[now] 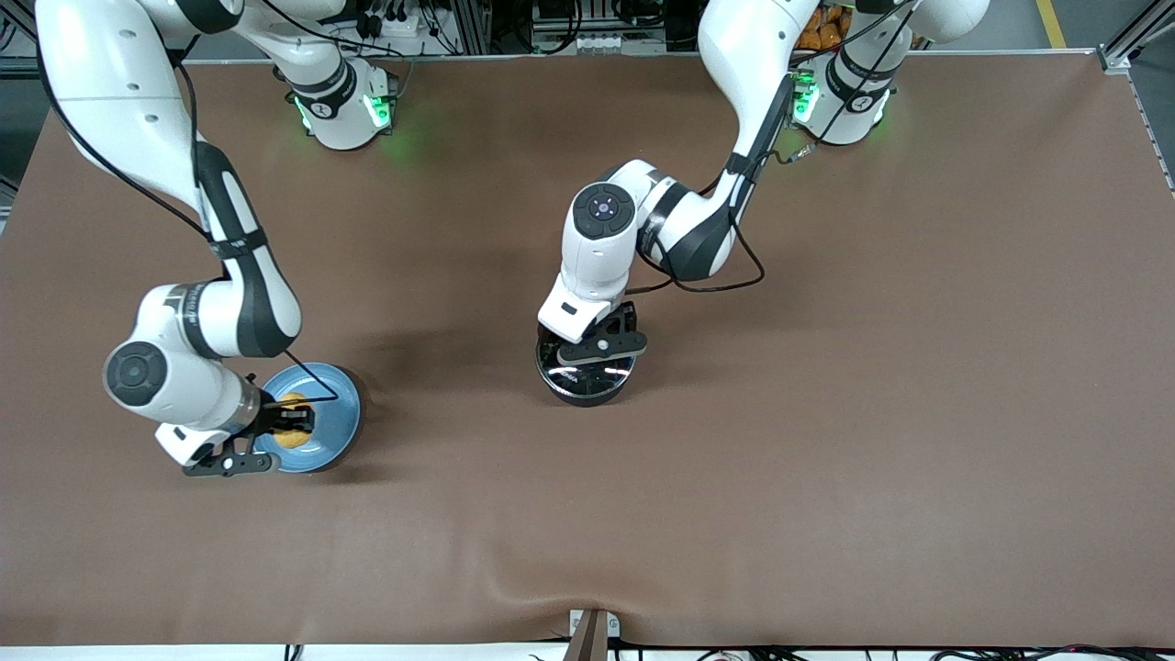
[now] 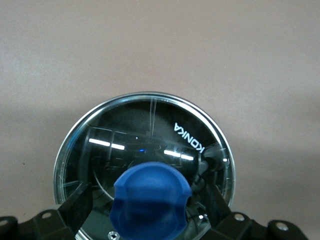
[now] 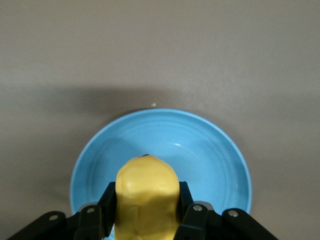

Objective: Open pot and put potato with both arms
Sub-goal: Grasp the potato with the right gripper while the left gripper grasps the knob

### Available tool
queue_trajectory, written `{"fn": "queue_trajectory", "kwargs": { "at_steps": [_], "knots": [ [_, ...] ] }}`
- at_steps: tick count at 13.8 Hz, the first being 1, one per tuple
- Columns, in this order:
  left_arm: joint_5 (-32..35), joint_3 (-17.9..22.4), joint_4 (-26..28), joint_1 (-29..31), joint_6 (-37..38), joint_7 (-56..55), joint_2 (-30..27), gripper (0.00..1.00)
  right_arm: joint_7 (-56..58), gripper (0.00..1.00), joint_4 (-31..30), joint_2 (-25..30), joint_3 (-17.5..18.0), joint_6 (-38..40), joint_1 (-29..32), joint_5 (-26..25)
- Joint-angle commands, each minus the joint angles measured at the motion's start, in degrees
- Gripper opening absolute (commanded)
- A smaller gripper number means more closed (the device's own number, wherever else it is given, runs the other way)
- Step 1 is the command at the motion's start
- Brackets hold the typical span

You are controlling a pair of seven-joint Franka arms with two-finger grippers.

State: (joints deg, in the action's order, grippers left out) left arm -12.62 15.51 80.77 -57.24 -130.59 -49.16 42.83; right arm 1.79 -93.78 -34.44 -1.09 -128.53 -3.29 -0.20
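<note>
Currently: right pincer (image 3: 147,220) clamped on potato (image 3: 146,197) over blue plate (image 3: 210,150). Left pincer (image 2: 150,215) spread wide around lid knob (image 2: 151,197); pot (image 1: 585,378) mid-table, lid on. Remaining: lift lid, carry potato in.

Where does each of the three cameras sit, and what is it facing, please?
Front view: high across the table, facing both white arms; left claw open around the knob, right claw shut on the potato.
Left wrist view: looks down on the clear glass lid with the blue knob; claw fingers flank it.
Right wrist view: looks down on the lumpy yellow potato over the round light-blue plate.
Front and right wrist views share potato and plate.
</note>
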Motion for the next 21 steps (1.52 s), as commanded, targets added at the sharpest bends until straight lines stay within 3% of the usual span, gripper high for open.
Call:
{"fn": "queue_trajectory", "kwargs": {
  "at_steps": [1,5,8,10,12,14,17,21],
  "knots": [
    [-0.57,0.14,-0.79,-0.86,-2.46,0.73,2.0,1.0,1.63,0.0,0.26,2.35,0.21,1.62,-0.05,0.37],
    [-0.56,0.13,-0.79,-0.86,-2.56,1.43,2.09,0.96,3.22,0.0,0.35,2.45,0.65,1.53,-0.23,0.9],
    [-0.91,0.13,-0.79,-0.86,-2.56,4.24,1.91,0.37,3.22,0.0,0.26,2.71,1.18,1.71,-0.05,0.99],
    [-1.09,0.13,-0.88,-0.86,-2.56,4.51,1.73,0.14,3.31,0.0,0.17,3.15,1.61,1.71,0.3,0.99],
    [-0.83,0.22,-0.96,-0.77,-2.47,4.6,1.38,0.02,3.39,0.0,0.17,3.15,1.62,1.62,0.12,3.08],
    [-1.18,0.57,-1.14,-0.51,-0.55,6.52,0.16,0.0,3.39,0.0,0.09,3.06,1.62,1.62,-0.58,5.29],
    [-0.65,3.72,-1.49,-0.42,9.54,8.8,-3.09,0.0,3.39,0.0,0.17,2.97,2.05,1.62,-0.58,5.99],
    [-0.65,4.97,0.17,4.93,16.76,25.83,-8.19,0.0,2.78,0.0,0.0,3.24,2.93,2.41,-0.93,8.18]
  ]
}}
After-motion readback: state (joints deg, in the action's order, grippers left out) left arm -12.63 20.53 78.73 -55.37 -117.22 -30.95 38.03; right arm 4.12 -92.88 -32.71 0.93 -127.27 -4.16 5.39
